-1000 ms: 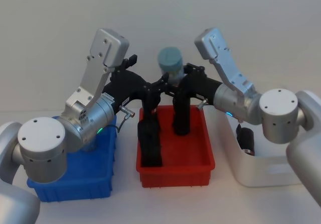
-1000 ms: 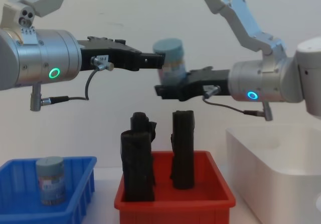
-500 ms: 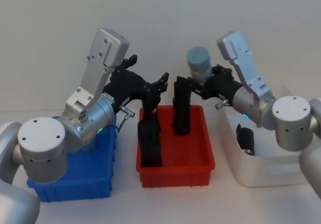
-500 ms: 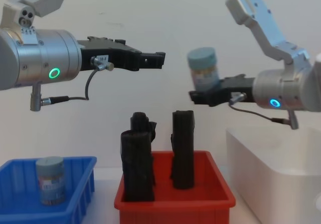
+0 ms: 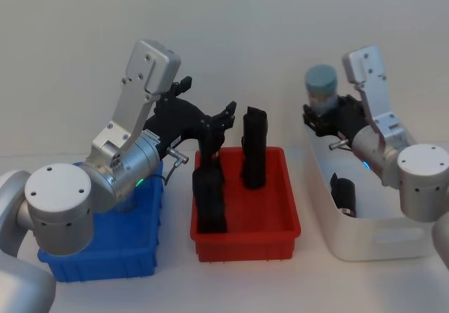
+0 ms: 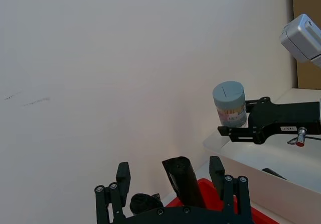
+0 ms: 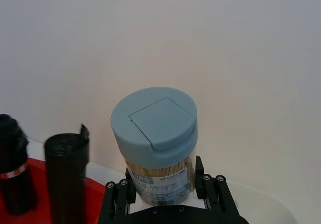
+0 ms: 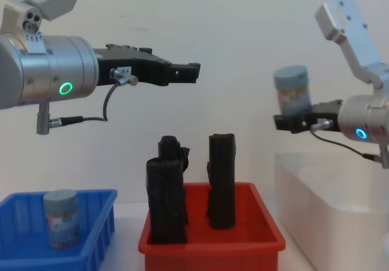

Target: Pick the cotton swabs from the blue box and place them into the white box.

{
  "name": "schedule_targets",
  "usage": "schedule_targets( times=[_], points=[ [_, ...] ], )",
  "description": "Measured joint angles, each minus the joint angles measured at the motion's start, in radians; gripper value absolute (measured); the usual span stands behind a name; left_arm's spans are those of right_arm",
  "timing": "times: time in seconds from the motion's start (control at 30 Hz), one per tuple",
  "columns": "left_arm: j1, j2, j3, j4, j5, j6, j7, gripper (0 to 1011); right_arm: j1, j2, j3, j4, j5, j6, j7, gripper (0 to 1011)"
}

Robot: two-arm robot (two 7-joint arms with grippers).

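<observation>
Two grippers are showing in our views, and we are seeing them well apart. Our right gripper (image 8: 290, 124) is holding one tub of cotton swabs (image 8: 292, 93) upright in the air, its fingers closed against the tub's clear body below the pale lid. In the head view that held tub (image 5: 323, 88) is hanging above the far left corner of the white box (image 5: 379, 237), and a black roll (image 5: 344, 196) is lying inside that box. Our left gripper (image 5: 223, 118) is hanging empty above the red bin (image 5: 245, 241), its fingers spread apart with nothing between them. Three black rolls (image 8: 221, 181) are standing upright in the red bin. We are also seeing a second tub of cotton swabs (image 8: 61, 217) standing upright in the blue box (image 8: 97, 234), which is sitting at the left, beside the red bin, under our left arm.
</observation>
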Motion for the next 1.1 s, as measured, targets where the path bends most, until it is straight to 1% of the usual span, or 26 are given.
schedule_targets(
  times=[0.1,0.13,0.2,0.3,0.33,0.43,0.63,0.97,1.03,1.07,1.1],
  points=[
    [0.000,0.000,0.000,0.000,0.000,0.000,0.000,1000,-0.002,0.000,0.006,0.005,0.014,0.004,-0.030,632],
    [0.000,0.000,0.000,0.000,0.000,0.000,0.000,1000,-0.004,0.000,0.011,0.009,0.027,0.007,-0.053,632],
    [0.000,0.000,0.000,0.000,0.000,0.000,0.000,1000,-0.004,0.000,0.015,0.014,0.039,0.010,-0.073,632],
    [0.000,0.000,0.000,0.000,0.000,0.000,0.000,1000,-0.005,-0.004,0.025,0.026,0.076,0.017,-0.118,632],
    [0.000,0.000,0.000,0.000,0.000,0.000,0.000,1000,-0.005,-0.004,0.025,0.026,0.076,0.017,-0.118,632],
    [0.000,0.000,0.000,0.000,0.000,0.000,0.000,1000,-0.001,-0.009,0.034,0.039,0.111,0.025,-0.146,632],
    [0.000,0.000,0.000,0.000,0.000,0.000,0.000,1000,0.009,-0.015,0.042,0.056,0.141,0.036,-0.161,632],
    [0.000,0.000,0.000,0.000,0.000,0.000,0.000,1000,0.021,-0.024,0.044,0.068,0.154,0.040,-0.161,632],
    [0.000,0.000,0.000,0.000,0.000,0.000,0.000,1000,0.023,-0.025,0.045,0.069,0.155,0.040,-0.161,665],
    [0.000,0.000,0.000,0.000,0.000,0.000,0.000,1000,0.024,-0.026,0.045,0.070,0.155,0.040,-0.161,726],
    [0.000,0.000,0.000,0.000,0.000,0.000,0.000,1000,0.024,-0.026,0.045,0.070,0.156,0.040,-0.161,745]
  ],
)
